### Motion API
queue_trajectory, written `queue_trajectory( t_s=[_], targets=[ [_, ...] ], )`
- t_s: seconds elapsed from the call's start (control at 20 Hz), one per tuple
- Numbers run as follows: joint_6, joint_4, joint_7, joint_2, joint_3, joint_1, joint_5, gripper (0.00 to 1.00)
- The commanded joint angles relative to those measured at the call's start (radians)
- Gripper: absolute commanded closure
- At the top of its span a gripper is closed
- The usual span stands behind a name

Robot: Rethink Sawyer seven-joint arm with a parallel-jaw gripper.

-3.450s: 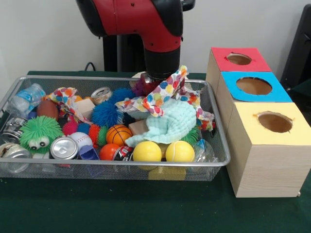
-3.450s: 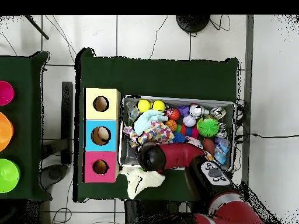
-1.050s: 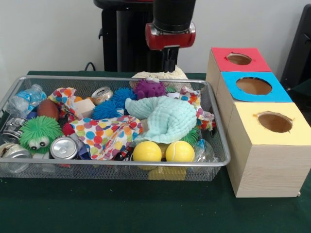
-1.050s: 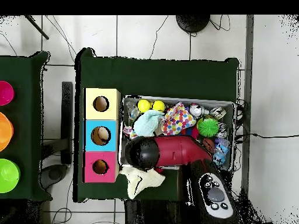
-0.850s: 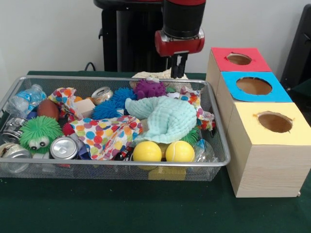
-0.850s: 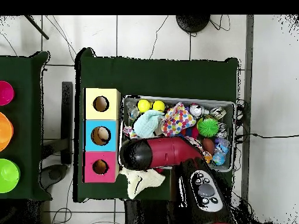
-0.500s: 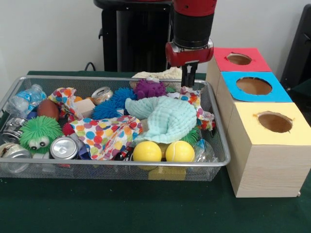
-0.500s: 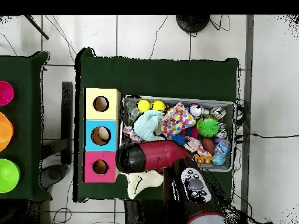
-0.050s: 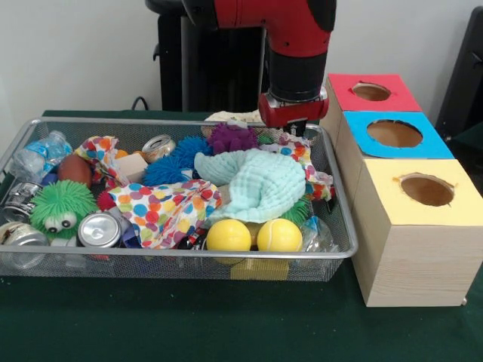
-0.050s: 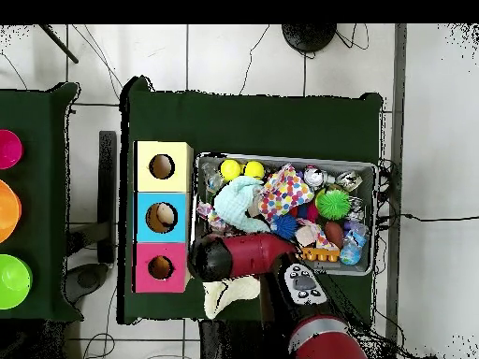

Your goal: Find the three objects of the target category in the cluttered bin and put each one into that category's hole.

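A: Where is the arm [image 9: 290, 45]?

B: In the front view it comes down from the top centre, and its red collar sits at the bin's [image 9: 332, 253] upper right corner, right beside the red box [image 9: 370, 92]. In the overhead view its dark end covers the bin's lower left corner, next to the red and blue boxes.

A: And the pincer [image 9: 299, 130]?

B: Only a dark stub shows under the collar, low at the rim by a patterned cloth [image 9: 304, 154]. Whether it is released or clenched I cannot tell; nothing visibly hangs from it.

A: What lies in the bin?

B: Two yellow balls [image 9: 253, 235] touch each other at the lower centre, against the front wall. Above them is a pale green cloth [image 9: 259, 183], and left of that a dotted cloth [image 9: 167, 209]. A purple spiky ball [image 9: 232, 138] and a blue spiky ball [image 9: 166, 171] sit toward the upper middle. At the left are a green fuzzy toy [image 9: 62, 207] with eyes, a can [image 9: 99, 231] just beside it, a brown ball [image 9: 74, 170] and a plastic bottle [image 9: 38, 154] in the upper left corner.

A: The boxes?

B: Three stand in a row on the green bench [image 9: 189, 324], right of the bin: red at the top, blue [image 9: 394, 134] in the middle, yellow [image 9: 423, 192] nearest the bottom. Each has a round hole. From overhead something pale shows in the blue one's hole.

A: Anything outside the bin?

B: A cream cloth [image 10: 229, 291] lies on the bench below the bin's lower left corner in the overhead view.
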Motion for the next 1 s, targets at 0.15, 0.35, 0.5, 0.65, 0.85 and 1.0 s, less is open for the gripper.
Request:
queue_trajectory(
  t_s=[0.15,0.35,0.5,0.65,0.85,1.0],
  targets=[
    [-0.138,-0.062,0.176,0.182,-0.030,0.006,0.001,1.00],
    [-0.168,-0.078,0.166,0.215,-0.037,0.009,0.005,1.00],
    [-0.183,-0.095,0.143,0.238,-0.037,-0.007,-0.001,1.00],
    [-0.142,-0.133,0.066,0.246,-0.012,-0.081,-0.030,1.00],
    [-0.024,-0.181,-0.062,0.204,0.023,-0.180,-0.078,1.00],
    [0.057,-0.219,-0.130,0.178,0.049,-0.230,-0.109,1.00]
  ],
)
